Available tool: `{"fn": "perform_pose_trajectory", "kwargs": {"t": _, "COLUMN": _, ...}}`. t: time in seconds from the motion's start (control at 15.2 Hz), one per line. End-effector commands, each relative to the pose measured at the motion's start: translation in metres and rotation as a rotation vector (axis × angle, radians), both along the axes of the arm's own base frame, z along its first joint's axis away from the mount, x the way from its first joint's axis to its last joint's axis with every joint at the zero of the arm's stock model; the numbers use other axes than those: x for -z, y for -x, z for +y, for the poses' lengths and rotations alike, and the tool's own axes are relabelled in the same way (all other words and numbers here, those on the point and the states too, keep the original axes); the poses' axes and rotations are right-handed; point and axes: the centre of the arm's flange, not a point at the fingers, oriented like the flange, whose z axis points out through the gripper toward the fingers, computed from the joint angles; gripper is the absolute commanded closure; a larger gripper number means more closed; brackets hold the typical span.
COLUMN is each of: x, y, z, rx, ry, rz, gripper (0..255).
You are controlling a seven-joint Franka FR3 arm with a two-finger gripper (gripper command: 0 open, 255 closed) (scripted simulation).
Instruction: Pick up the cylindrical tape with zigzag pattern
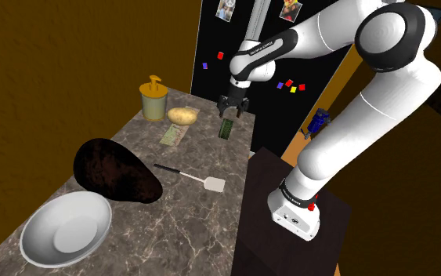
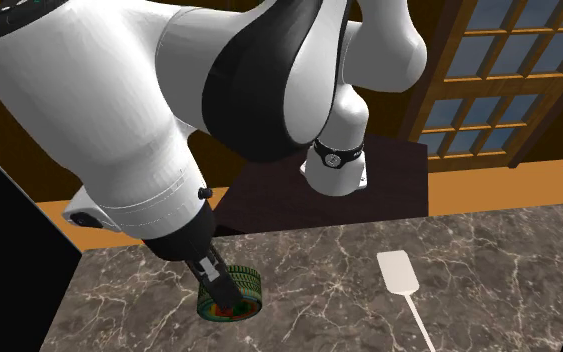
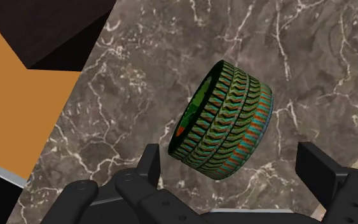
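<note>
Gripper (image 1: 232,111) spread wide, gripping nothing, poised to the shoulder view's right of the potato (image 1: 182,116). Between the black fingers (image 3: 149,163), the green zigzag tape roll (image 3: 228,118), tipped on its edge over the marble countertop (image 1: 203,223); close against one finger, well clear of the other. Likewise just right of the potato. White spatula (image 1: 211,183) below the potato in the shoulder view.
</note>
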Motion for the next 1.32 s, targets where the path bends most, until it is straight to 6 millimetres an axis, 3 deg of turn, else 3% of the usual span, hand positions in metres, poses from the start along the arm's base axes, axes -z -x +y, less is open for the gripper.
{"fn": "perform_pose_trajectory", "kwargs": {"t": 0.0, "x": 0.012, "y": 0.0, "z": -0.001, "rx": 0.006, "ry": 0.0, "rz": 0.0, "gripper": 0}}
{"fn": "perform_pose_trajectory", "kwargs": {"t": 0.26, "x": 0.036, "y": 0.0, "z": -0.001, "rx": 0.006, "ry": 0.0, "rz": 0.0, "gripper": 0}}
{"fn": "perform_pose_trajectory", "kwargs": {"t": 0.4, "x": 0.036, "y": 0.0, "z": -0.001, "rx": 0.006, "ry": 0.0, "rz": 0.0, "gripper": 0}}
{"fn": "perform_pose_trajectory", "kwargs": {"t": 0.46, "x": 0.036, "y": 0.0, "z": -0.001, "rx": 0.006, "ry": 0.0, "rz": 0.0, "gripper": 255}}
{"fn": "perform_pose_trajectory", "kwargs": {"t": 1.06, "x": 0.036, "y": 0.0, "z": -0.001, "rx": 0.006, "ry": 0.0, "rz": 0.0, "gripper": 255}}
{"fn": "perform_pose_trajectory", "kwargs": {"t": 1.25, "x": 0.02, "y": 0.0, "z": -0.001, "rx": 0.006, "ry": 0.0, "rz": 0.0, "gripper": 255}}
